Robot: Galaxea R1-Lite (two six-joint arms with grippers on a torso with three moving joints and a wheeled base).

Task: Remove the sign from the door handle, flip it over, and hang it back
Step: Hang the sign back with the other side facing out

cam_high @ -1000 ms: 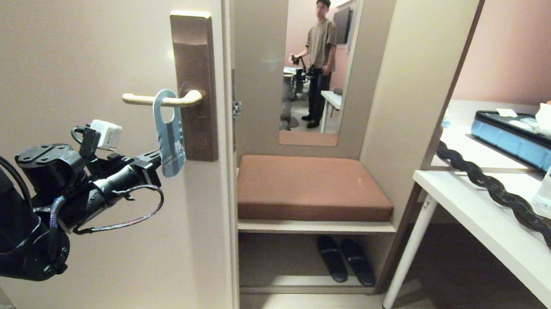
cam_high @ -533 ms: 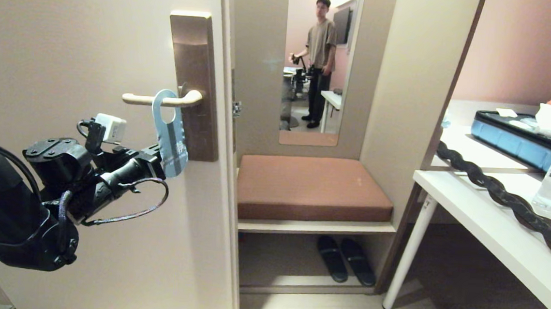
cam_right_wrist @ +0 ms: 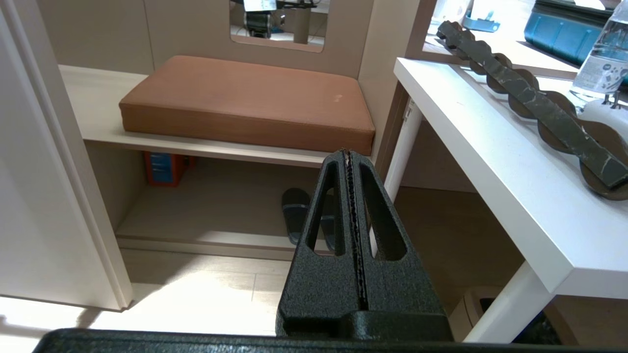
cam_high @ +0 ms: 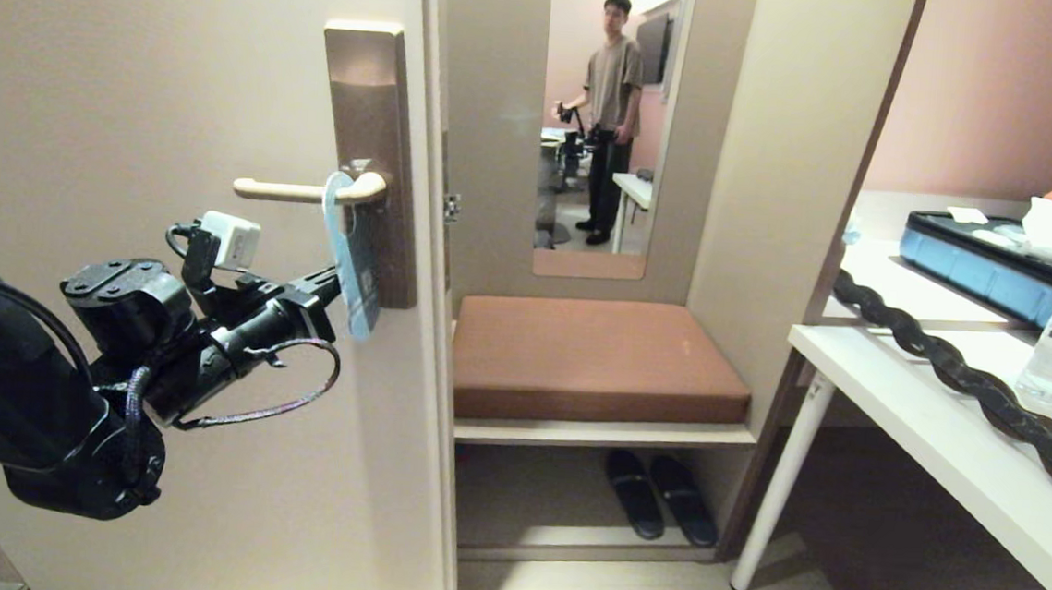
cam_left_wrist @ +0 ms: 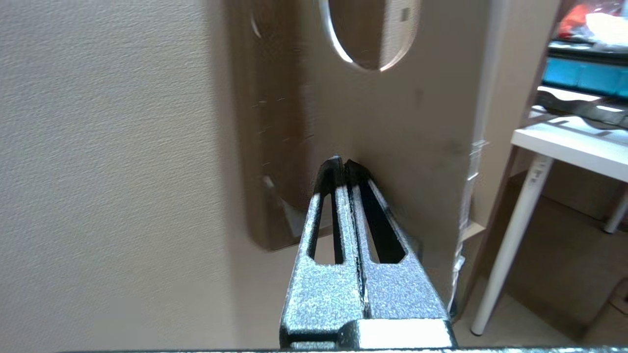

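**Sign pushed at its lower end, still looped on the lever — turning step**

We're turning the sign (cam_high: 350, 255) over while it hangs on the door handle (cam_high: 306, 192). The left tool (cam_high: 334, 283) has its jaws pressed together on nothing, tips pushing on the sign's lower part, below the lever. The sign's oval hole is around the lever, close to the bronze-brown plate (cam_high: 374, 118), and the sign is turned nearly edge-on to the head camera and tilted, lower end swung toward the door edge.

Next move, as we judge it: keep pushing the sign round until its other face shows. The tips push well below the hole, so the sign may pivot or bind on the lever. Flip under way, not finished.

View differences:
- Head view gives the whole geometry: lever, plate, sign and left arm below the lever. It does not show jaw contact clearly.
- Left wrist view shows the jaws shut, tips (cam_left_wrist: 342, 169) against the sign's shadowed face, and the oval hole (cam_left_wrist: 373, 34) beyond them. The lever is out of its frame.
- Right wrist view shows the right tool (cam_right_wrist: 349, 162) pressed shut on nothing, parked away from the door, facing the brown bench cushion (cam_right_wrist: 245, 100) and slippers (cam_right_wrist: 297, 213). The head view does not show it.

A person appears in the mirror (cam_high: 608, 120) beyond the door.
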